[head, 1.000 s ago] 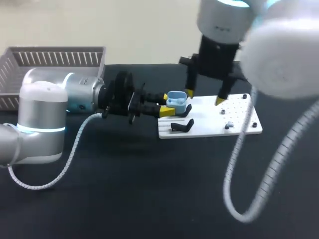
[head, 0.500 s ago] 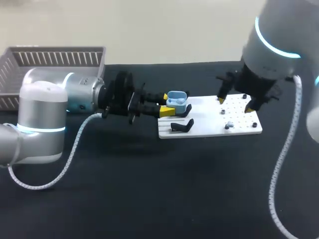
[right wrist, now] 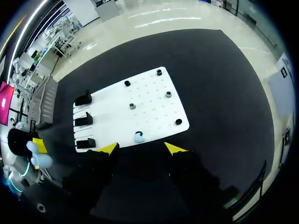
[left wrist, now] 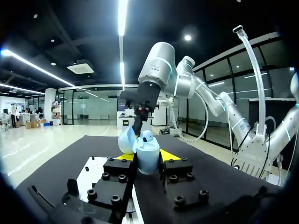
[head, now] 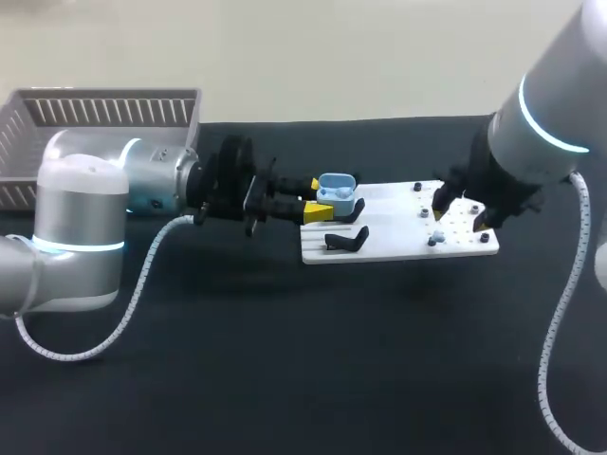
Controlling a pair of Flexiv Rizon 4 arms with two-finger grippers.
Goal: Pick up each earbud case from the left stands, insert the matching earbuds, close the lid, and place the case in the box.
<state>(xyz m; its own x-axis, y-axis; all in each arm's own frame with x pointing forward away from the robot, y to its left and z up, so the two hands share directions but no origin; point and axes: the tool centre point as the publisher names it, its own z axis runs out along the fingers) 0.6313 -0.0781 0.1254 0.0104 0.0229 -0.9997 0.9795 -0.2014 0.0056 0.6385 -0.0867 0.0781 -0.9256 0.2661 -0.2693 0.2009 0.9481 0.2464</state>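
The black table (head: 285, 370) is lying nearest, and the left arm (head: 85, 218) is jutting over it from the left side. The left gripper (head: 316, 198) is clamping a light-blue earbud case (head: 338, 194), with one yellow fingertip pressing on each side. In the left wrist view the case (left wrist: 148, 162) is sitting upright between the fingers (left wrist: 125, 157), and its lid (left wrist: 126, 140) is standing open. The case is hanging in the air at the stand end of a white board (head: 398, 248), apart from the stands.

Three black stands (right wrist: 84, 120) are lining that end of the board. Further along, small dark pegs (right wrist: 168, 94) are dotting the board, and one pale earbud (right wrist: 139, 136) is lying near its edge. The right gripper (right wrist: 141, 148) is hovering above that edge with its fingers spread apart, gripping nothing. The earbud is lying just ahead of the gap between them. In the head view this gripper is hanging over the right end of the board.

Farthest off, at the table's back left corner, a grey slatted basket (head: 104, 109) is standing.
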